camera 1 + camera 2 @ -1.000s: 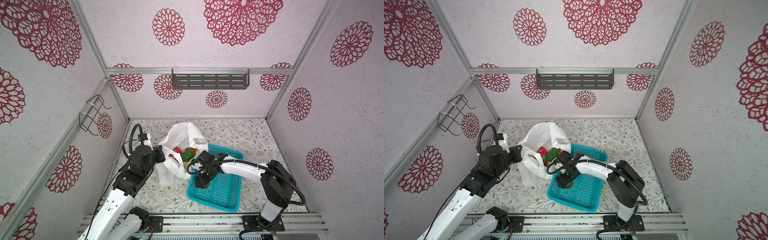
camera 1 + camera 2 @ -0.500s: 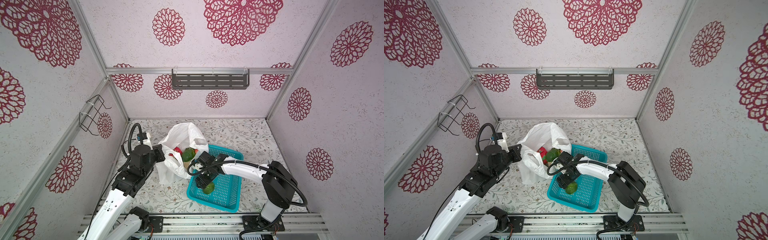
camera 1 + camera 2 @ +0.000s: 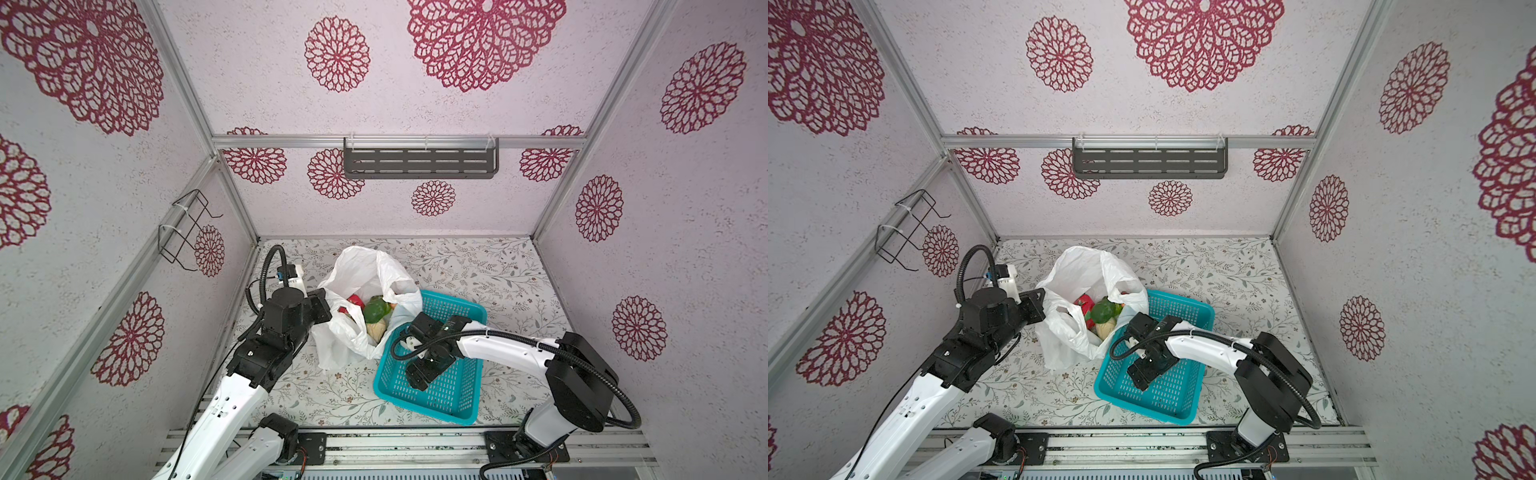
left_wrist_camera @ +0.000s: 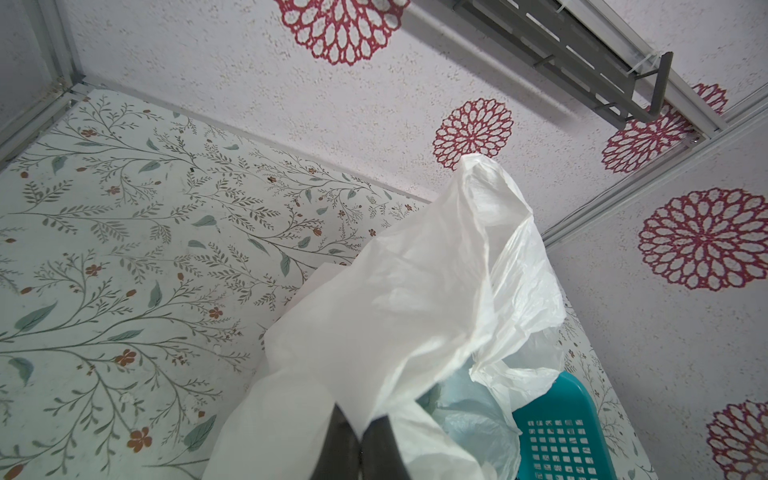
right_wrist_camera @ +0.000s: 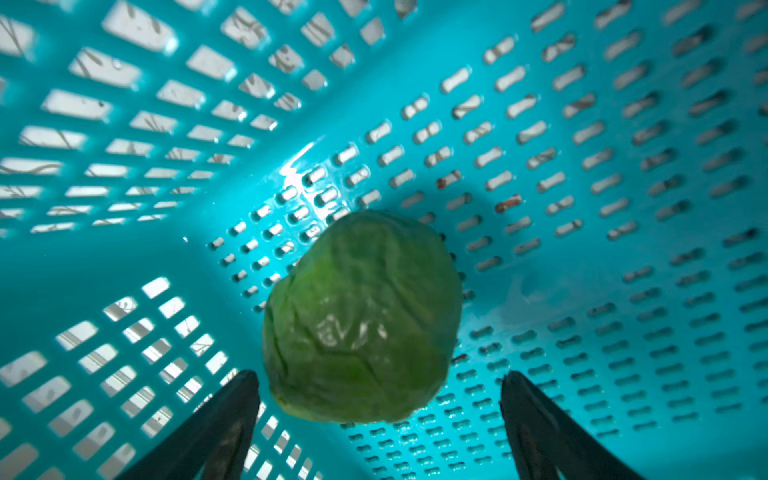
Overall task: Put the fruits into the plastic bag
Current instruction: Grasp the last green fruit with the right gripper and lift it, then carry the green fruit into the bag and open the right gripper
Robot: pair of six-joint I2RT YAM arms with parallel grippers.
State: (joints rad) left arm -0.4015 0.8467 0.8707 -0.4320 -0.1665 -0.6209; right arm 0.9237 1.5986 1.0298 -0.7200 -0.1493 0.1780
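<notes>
In both top views the bag (image 3: 361,270) leans against the basket (image 3: 455,388), with fruits (image 3: 376,309) in it.

Left wrist: the left gripper (image 4: 360,442) is clamped on the bag's rim.

Right wrist: the right gripper (image 5: 379,376) gapes wide and empty over 1 green fruit (image 5: 361,320) on the basket floor. The fruit is likely light and slick, best pinched across its middle.

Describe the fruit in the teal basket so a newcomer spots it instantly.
Find the teal basket just right of the white bag in a top view. On its slotted floor, between the right gripper's open jaws, lies one fruit. It is light green with leafy veins and alone there; the other fruits in view sit in the bag.
</notes>
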